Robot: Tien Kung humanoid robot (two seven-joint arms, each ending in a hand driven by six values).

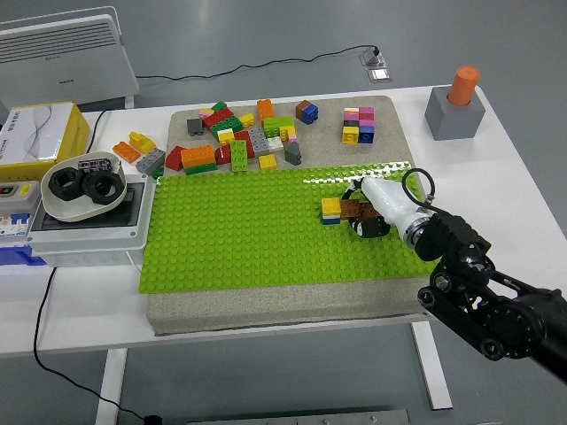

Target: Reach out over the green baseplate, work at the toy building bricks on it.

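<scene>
The green baseplate (pixel 239 230) lies on a beige pad in the middle of the table. A small yellow-on-blue brick stack (pixel 331 211) stands on its right part. A brown brick (pixel 357 208) sits right beside that stack. My right hand (pixel 365 217), with a white back and black fingers, reaches in from the lower right. It rests low on the plate, with its fingers curled around the brown brick. Most of the fingers are in view. The left arm does not show.
Several loose bricks (pixel 239 137) lie on the pad behind the plate, with a pink-and-yellow stack (pixel 358 125) to the right. A grey block with an orange cylinder (pixel 455 106) stands far right. A grey box holding a bowl of black rings (pixel 81 190) stands left.
</scene>
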